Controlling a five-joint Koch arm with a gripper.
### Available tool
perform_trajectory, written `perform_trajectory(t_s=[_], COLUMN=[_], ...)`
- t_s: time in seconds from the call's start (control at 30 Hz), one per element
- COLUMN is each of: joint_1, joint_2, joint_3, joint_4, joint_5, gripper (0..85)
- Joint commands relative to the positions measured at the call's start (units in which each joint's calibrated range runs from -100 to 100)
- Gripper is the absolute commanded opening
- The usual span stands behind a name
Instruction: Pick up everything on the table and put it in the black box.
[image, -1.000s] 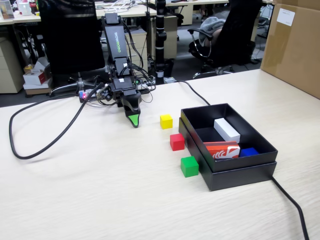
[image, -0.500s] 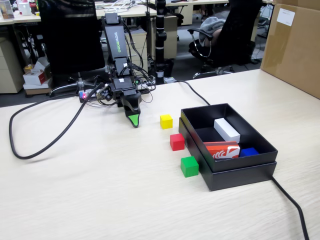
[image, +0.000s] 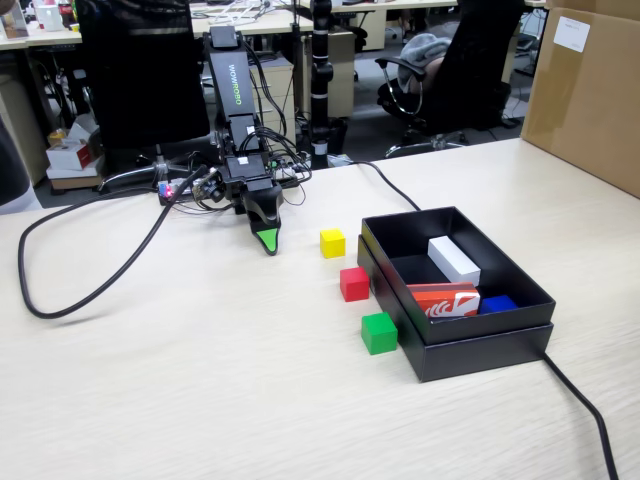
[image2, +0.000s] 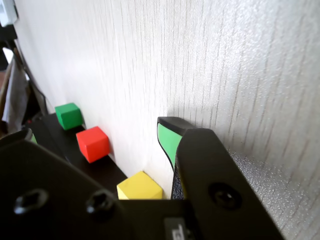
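— So, what's laid out over there?

— Biggest thing is the table (image: 200, 380), pale wood grain, with a thick black cable (image: 90, 260) looping across its left part in the fixed view. A brown carton (image: 590, 90) stands at the far right edge. Then the black box (image: 480, 340) sits open on the right, with a long white block (image: 453, 259), an orange-red printed block (image: 443, 299) and something blue (image: 497, 303) inside it.

— And the arm?

— The arm (image: 232, 110) is folded down at the back of the table, its gripper (image: 267, 241) pointing down with the green tip at or just above the surface, well left of the box. Both jaws show in the wrist view, so I can tell it's spread open. Nothing is in it.

— The cubes?

— All three are out on the table in a line along the box's left wall. The yellow cube (image: 332, 242) is farthest back and nearest the gripper, the red cube (image: 354, 284) is in the middle, and the green cube (image: 379, 333) is closest to the camera. The wrist view shows the same row beside the dark wall.
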Motion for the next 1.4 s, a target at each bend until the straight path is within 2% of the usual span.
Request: perform_trajectory(t_s=[0.0,0.4,0.57,0.8,1.1,1.37], joint_1=[-0.05,0.73,2.69,5.96,11.58,13.14], joint_2=[0.09,-0.49,-6.22,-8.98,-9.55,4.56], joint_3=[0.25,1.16,16.57,35.7,47.58,60.0], joint_4=[-0.59,-1.63,-23.14,-45.94,-61.5,-66.07], joint_5=[0.05,-0.1,0.83,2.59,9.82,12.55], gripper=[48.8,47.6,48.0,47.5,45.2,43.4])
